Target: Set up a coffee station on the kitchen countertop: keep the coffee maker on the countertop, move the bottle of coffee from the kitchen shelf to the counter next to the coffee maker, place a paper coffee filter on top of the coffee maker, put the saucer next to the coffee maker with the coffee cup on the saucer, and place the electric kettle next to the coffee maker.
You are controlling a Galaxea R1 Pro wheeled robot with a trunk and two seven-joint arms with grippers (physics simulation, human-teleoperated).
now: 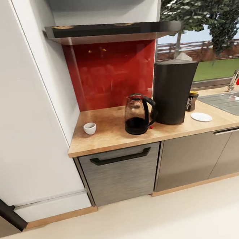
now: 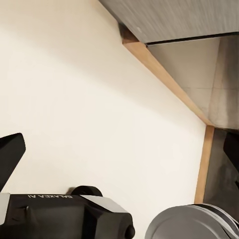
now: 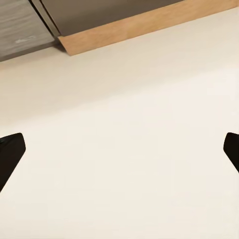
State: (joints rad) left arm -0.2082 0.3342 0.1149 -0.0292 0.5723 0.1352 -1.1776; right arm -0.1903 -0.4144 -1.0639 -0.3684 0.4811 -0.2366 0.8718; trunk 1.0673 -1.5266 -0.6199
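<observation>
Four task items sit on the tabletop [image 1: 110, 138] in head view: coffee cup [image 1: 90, 128] far left, electric kettle [image 1: 138, 114] just beside the coffee maker [image 1: 174, 92], saucer [image 1: 201, 117] right of it, bare. Bottle of coffee [image 1: 191, 99] mostly visible, just right of the maker; a white tip on the maker's top, likely the paper coffee filter [image 1: 183, 57], is hard to make out. Sink [image 1: 226, 102] cut off. Left wrist: left end effector [image 2: 122, 149] spread, empty, over floor [image 2: 89, 99]. Right wrist: right end effector [image 3: 119, 149] spread, empty
</observation>
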